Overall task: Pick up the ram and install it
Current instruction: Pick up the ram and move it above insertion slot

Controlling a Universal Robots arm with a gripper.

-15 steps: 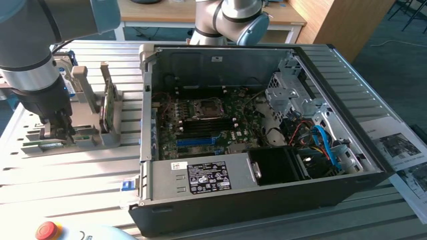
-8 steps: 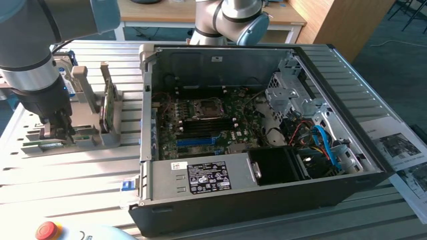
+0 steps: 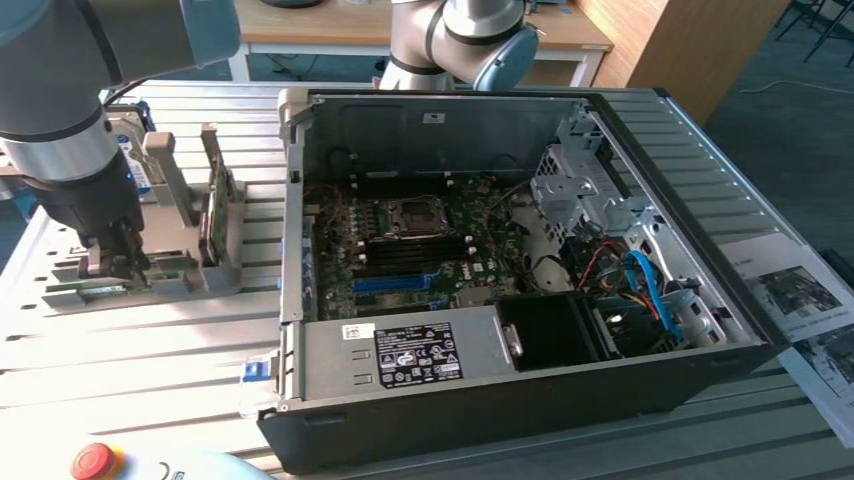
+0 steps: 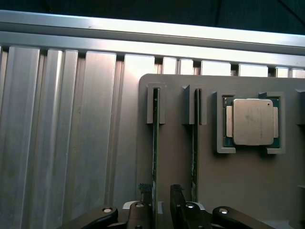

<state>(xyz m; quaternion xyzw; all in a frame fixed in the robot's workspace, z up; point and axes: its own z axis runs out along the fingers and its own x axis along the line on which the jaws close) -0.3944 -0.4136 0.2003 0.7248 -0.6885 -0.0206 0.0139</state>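
Two thin green sticks stand on edge in parallel slots of the grey fixture [image 4: 238, 181]. The ram [image 4: 155, 143] is the one in the slot nearest the fixture's edge, w/ the 2nd stick [image 4: 194, 152] just beside it. A square silver processor chip [image 4: 252, 121] sits in a recess past that. The gripper [image 4: 159, 193] is down over the ram, fingers [image 4: 177, 195] apart, one each side of the stick, not closed on it. Exterior view, from its left: the arm [image 3: 67, 120] comes down w/ the gripper low on the fixture, near that edge of the slotted tabletop [image 3: 134, 350]. A red button [image 3: 96, 460] sits at the near corner. An open PC case [image 3: 534, 400] is mid-table, motherboard [image 3: 414, 250] exposed. Papers [image 3: 801, 290] lie at the edge on the view's right.
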